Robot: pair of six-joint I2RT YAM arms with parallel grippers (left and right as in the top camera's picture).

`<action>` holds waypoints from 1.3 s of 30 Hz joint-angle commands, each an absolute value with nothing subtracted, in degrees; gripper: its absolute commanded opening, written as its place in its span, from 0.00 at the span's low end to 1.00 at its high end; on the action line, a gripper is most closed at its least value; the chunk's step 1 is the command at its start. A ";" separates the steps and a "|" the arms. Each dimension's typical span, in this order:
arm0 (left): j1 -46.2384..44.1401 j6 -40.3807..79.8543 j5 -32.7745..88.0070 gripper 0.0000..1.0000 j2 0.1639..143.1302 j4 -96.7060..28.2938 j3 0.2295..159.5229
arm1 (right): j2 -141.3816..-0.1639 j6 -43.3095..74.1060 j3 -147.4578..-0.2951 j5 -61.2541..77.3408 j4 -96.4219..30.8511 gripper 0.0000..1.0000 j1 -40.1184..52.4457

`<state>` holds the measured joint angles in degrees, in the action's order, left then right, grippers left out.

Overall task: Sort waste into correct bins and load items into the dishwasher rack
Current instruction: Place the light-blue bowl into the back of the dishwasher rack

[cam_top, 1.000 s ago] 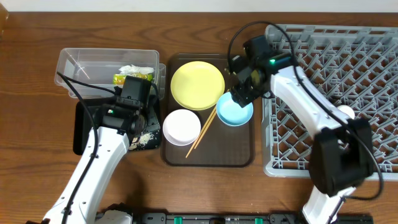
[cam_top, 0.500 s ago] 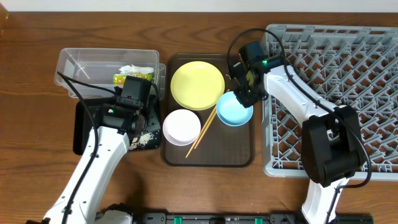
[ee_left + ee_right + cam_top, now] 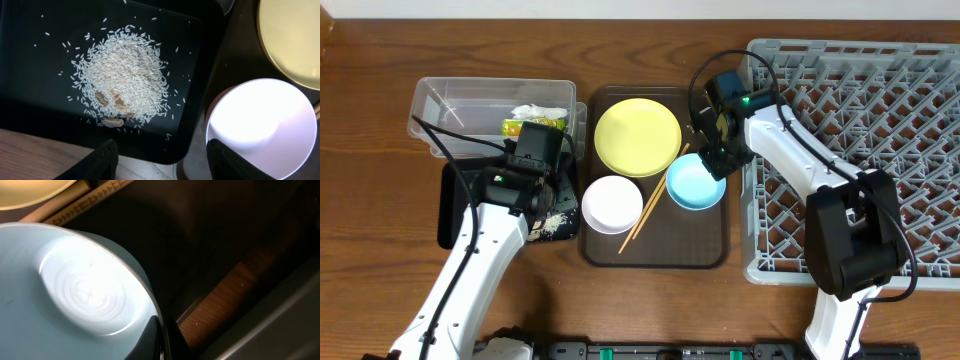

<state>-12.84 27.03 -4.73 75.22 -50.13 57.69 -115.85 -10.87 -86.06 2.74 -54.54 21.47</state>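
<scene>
The right fingers (image 3: 156, 339) are pinched nearly closed on the rim of the light blue bowl (image 3: 75, 280), one inside the wall and one outside, at the edge nearest the dishwasher rack (image 3: 880, 100). The bowl sits on the brown serving tray (image 3: 670, 250), at its rack side, just below the yellow plate (image 3: 637, 137).

The bowl looks rigid and glossy, so I judge the rim slippery. Held at one point it will want to swing and hang tilted, so a firm pinch deep over the rim suits it better than the very lip. Whether it is light plastic or heavier ceramic I cannot tell. The wooden chopsticks (image 3: 650, 205) lie slanted along its left side, touching or nearly so, and a careless lift could roll them. The rack's upright pegs mean the bowl should go down on edge between them, gently if it is breakable.

The left fingers (image 3: 102, 160) are about half open and hold nothing. They hover over the near edge of the black tray (image 3: 30, 60), where the heap of rice (image 3: 125, 75) lies, with the white bowl (image 3: 260, 125) just beside. The crumpled wrapper (image 3: 535, 120) is in the clear tub (image 3: 450, 100).
</scene>
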 commanded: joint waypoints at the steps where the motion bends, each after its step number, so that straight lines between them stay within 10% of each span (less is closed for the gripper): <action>1: -12.49 27.33 -5.82 0.60 75.57 -50.33 58.35 | -116.60 -9.61 -86.06 2.37 -54.72 0.01 21.78; 22: -12.49 27.33 -5.82 0.60 75.57 -50.06 58.35 | -93.27 -4.29 -88.29 -22.59 -41.08 0.01 17.91; 39: -12.49 27.33 -5.82 0.61 75.57 -48.90 58.37 | -100.33 -32.03 -88.27 -49.82 -8.49 0.01 12.29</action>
